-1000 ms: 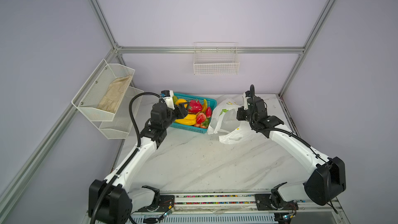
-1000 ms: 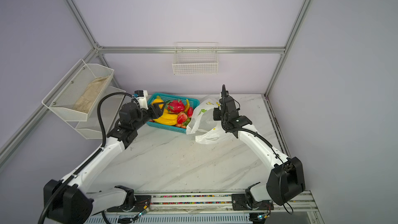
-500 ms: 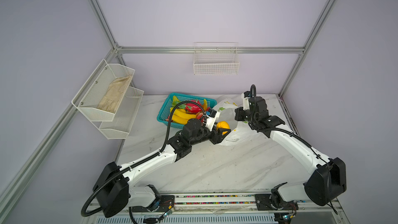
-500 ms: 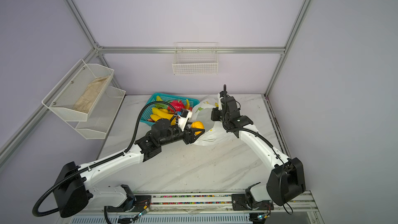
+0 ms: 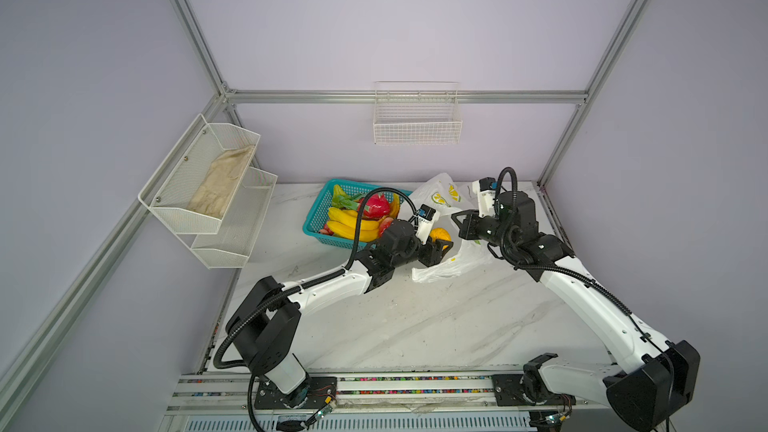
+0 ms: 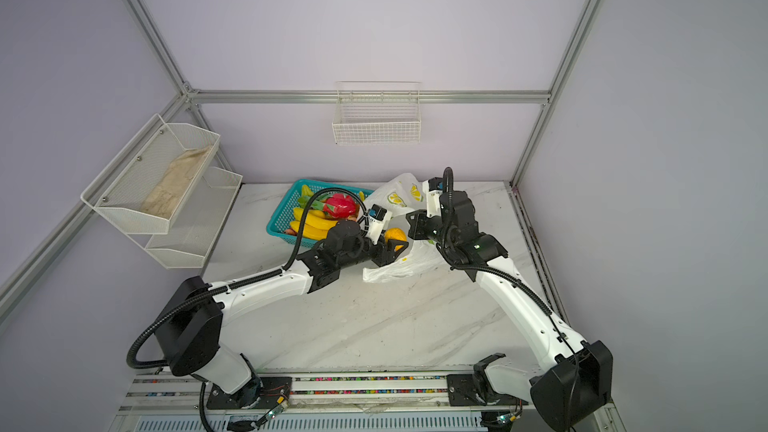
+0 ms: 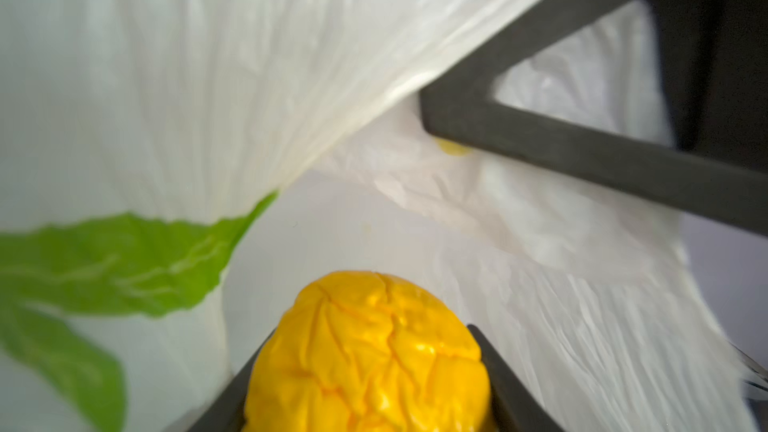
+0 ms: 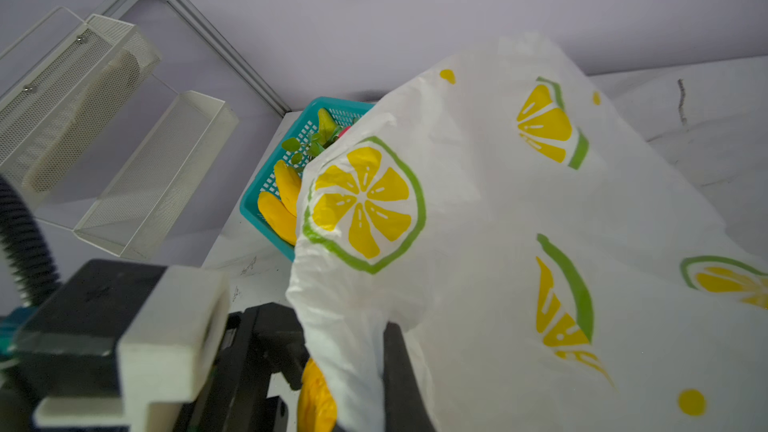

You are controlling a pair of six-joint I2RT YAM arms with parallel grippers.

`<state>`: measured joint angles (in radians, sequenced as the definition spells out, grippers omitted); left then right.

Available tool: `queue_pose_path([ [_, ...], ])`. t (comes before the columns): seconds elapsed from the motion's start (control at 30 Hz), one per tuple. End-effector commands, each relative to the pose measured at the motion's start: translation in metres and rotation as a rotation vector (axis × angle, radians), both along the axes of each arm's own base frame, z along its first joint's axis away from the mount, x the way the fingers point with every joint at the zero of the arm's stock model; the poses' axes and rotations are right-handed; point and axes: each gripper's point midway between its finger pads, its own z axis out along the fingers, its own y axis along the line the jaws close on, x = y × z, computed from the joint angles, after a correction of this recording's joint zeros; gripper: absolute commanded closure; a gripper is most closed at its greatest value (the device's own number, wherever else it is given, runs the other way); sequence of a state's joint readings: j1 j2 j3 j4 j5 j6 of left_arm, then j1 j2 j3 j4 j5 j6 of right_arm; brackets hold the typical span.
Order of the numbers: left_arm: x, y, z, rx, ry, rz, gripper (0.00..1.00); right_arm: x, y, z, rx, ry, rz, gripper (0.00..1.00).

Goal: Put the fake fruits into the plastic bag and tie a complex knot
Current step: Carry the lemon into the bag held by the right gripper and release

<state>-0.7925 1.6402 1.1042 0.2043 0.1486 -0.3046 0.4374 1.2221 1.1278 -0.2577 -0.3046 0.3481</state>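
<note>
Folds of the bag (image 5: 441,198) hid the tips of the right gripper (image 5: 459,218), clamped shut on its raised rim, while the left gripper (image 5: 441,246), mostly cut off in its wrist view, gripped the orange (image 5: 439,235) at the bag's mouth.

teal basket (image 5: 318,211), wire wall basket (image 5: 417,132), white mesh shelf (image 5: 183,176)
</note>
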Motion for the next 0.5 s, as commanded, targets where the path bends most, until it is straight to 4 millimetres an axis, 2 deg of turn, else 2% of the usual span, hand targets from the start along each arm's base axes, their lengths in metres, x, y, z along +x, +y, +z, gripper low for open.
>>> queue_pose_path([
  [0.0,0.022,-0.012,0.052,-0.09,-0.133,0.031,0.51,-0.013,0.011,0.015,0.109,0.005,0.062,1.0],
  [0.23,0.026,-0.023,0.022,-0.144,-0.077,0.028,0.48,-0.026,0.024,0.026,0.369,0.059,0.094,1.0],
  [0.37,0.025,-0.022,0.003,-0.151,-0.043,0.034,0.38,-0.025,0.02,0.023,0.402,0.066,0.061,1.0],
  [0.47,0.021,-0.02,-0.004,-0.144,-0.036,0.027,0.28,-0.024,0.018,0.022,0.403,0.067,0.048,1.0],
])
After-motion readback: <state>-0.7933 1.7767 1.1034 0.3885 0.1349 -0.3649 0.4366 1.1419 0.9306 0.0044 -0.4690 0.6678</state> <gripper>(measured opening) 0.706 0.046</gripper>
